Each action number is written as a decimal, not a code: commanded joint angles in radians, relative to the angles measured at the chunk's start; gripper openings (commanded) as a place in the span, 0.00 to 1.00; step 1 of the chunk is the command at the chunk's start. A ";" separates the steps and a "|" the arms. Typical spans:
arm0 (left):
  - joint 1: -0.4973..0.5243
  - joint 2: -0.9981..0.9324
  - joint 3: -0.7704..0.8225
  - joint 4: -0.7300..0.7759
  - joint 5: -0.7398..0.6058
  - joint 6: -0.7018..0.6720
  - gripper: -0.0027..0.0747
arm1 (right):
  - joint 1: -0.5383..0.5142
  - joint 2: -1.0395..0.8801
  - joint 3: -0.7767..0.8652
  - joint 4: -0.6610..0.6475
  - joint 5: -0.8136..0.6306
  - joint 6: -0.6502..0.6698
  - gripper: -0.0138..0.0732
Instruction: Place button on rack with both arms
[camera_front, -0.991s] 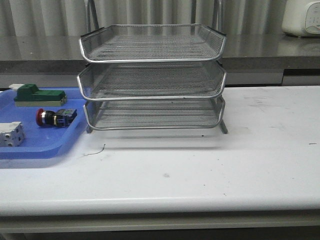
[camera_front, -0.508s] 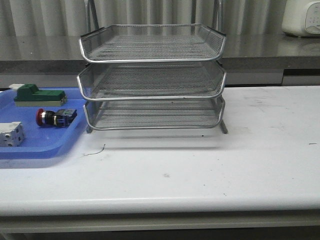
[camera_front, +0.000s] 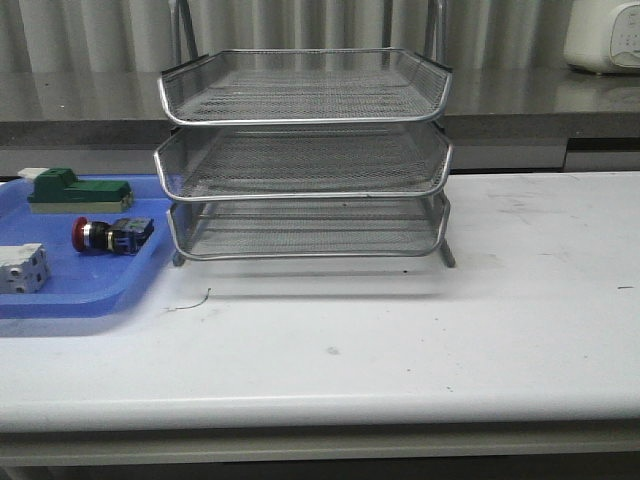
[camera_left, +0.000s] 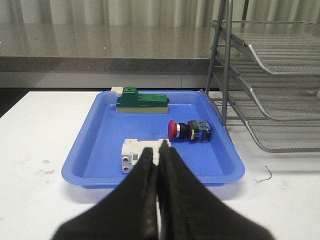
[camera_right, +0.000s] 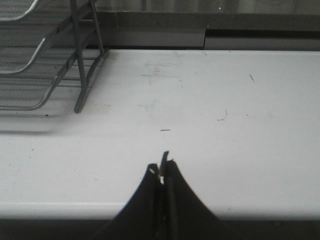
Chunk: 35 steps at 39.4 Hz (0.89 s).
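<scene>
The button (camera_front: 111, 234) lies on its side in the blue tray, red head to the left, just left of the rack (camera_front: 305, 155). It also shows in the left wrist view (camera_left: 189, 130), beside the rack's posts (camera_left: 226, 65). My left gripper (camera_left: 156, 150) is shut and empty, held short of the tray's near rim, in line with the white-grey cube. My right gripper (camera_right: 161, 167) is shut and empty over the bare table near its front edge, right of the rack (camera_right: 45, 60). Neither arm shows in the front view.
The blue tray (camera_front: 80, 295) also holds a green block (camera_front: 76, 191) at the back and a white-grey cube (camera_front: 20, 268) at the front; both show in the left wrist view, the block (camera_left: 141, 100) and the cube (camera_left: 137, 154). A white appliance (camera_front: 605, 35) stands on the back counter.
The blue tray's near edge and the white-grey cube sit just as high in the front view as a second ago. Nothing has moved.
</scene>
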<state>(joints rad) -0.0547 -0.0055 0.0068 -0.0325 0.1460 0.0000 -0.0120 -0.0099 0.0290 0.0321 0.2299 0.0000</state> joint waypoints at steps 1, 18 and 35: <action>0.001 -0.021 0.010 -0.001 -0.082 0.000 0.01 | -0.004 -0.016 -0.005 -0.010 -0.129 -0.009 0.03; 0.001 -0.019 -0.031 -0.001 -0.326 0.000 0.01 | -0.003 -0.016 -0.054 -0.010 -0.190 -0.009 0.03; 0.001 0.321 -0.417 0.130 -0.066 0.000 0.01 | -0.003 0.246 -0.404 -0.010 -0.014 -0.009 0.03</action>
<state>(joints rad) -0.0547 0.2152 -0.3350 0.0725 0.1048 0.0000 -0.0120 0.1427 -0.2971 0.0321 0.2448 -0.0067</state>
